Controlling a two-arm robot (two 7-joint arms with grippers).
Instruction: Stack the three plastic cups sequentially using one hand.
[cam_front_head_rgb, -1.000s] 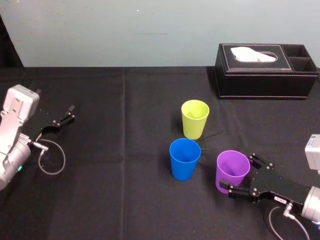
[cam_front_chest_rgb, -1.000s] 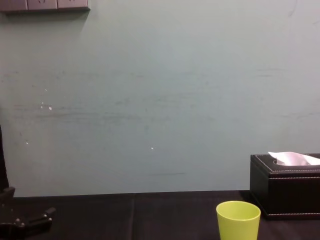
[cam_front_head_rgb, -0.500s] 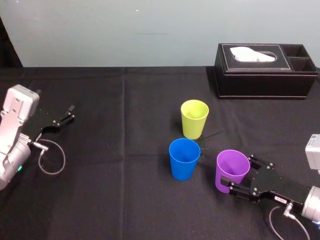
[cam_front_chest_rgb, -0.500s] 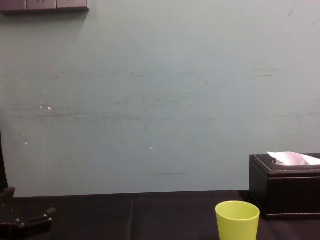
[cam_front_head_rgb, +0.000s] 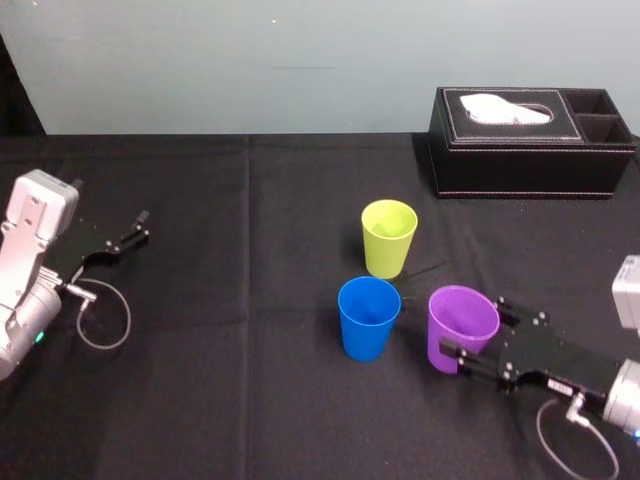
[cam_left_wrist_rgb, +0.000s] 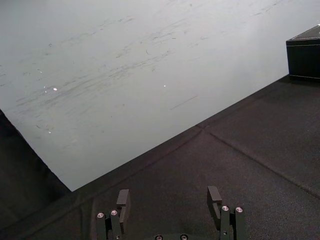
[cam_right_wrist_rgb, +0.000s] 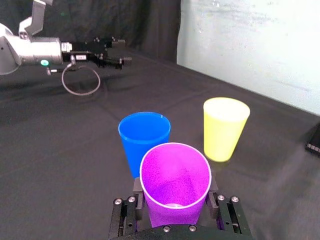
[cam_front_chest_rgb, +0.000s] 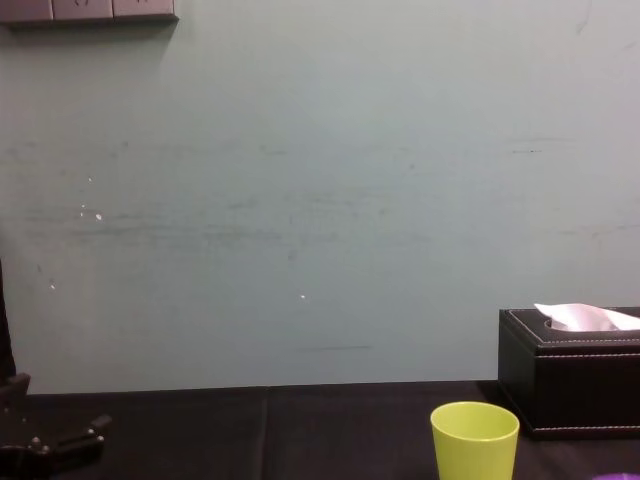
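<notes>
Three plastic cups stand close together on the black table. The lime cup (cam_front_head_rgb: 389, 238) (cam_right_wrist_rgb: 225, 127) (cam_front_chest_rgb: 475, 440) is farthest back. In front of it is the blue cup (cam_front_head_rgb: 369, 318) (cam_right_wrist_rgb: 144, 140). Just right of the blue one, the purple cup (cam_front_head_rgb: 460, 318) (cam_right_wrist_rgb: 175, 175) sits upright between the fingers of my right gripper (cam_front_head_rgb: 478, 330) (cam_right_wrist_rgb: 175, 200), which press on both its sides. Its rim (cam_front_chest_rgb: 620, 477) peeks into the chest view. My left gripper (cam_front_head_rgb: 125, 240) (cam_left_wrist_rgb: 168, 200) rests open and empty at the far left.
A black tissue box (cam_front_head_rgb: 530, 145) (cam_front_chest_rgb: 570, 390) stands at the back right against the pale wall. A cable loop (cam_front_head_rgb: 105, 320) lies by the left arm. Bare black cloth stretches between the left arm and the cups.
The right gripper's fingers have closed in on the purple cup. The cup has shifted slightly left and up, so its rim now enters the chest view. The left arm has not moved.
</notes>
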